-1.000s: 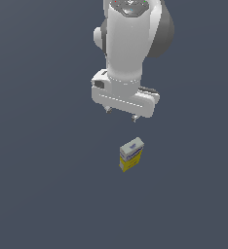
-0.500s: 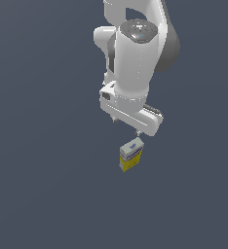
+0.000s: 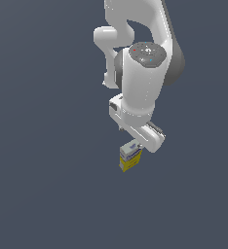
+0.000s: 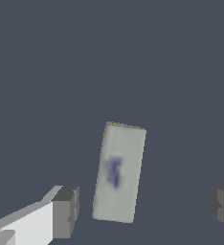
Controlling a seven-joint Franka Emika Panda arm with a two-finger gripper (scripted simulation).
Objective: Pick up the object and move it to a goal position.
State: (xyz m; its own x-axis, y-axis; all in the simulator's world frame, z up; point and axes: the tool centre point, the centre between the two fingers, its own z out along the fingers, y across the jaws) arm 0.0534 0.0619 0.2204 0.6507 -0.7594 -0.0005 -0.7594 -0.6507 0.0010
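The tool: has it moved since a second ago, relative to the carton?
Yes. The tool has come down toward the small yellow-and-white carton, which stayed put in the exterior view; its open fingers now flank the carton.

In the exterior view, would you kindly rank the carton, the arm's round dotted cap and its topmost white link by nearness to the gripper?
1. Carton, directly under the gripper.
2. Round dotted cap, well above it.
3. Topmost white link, at the picture's top.
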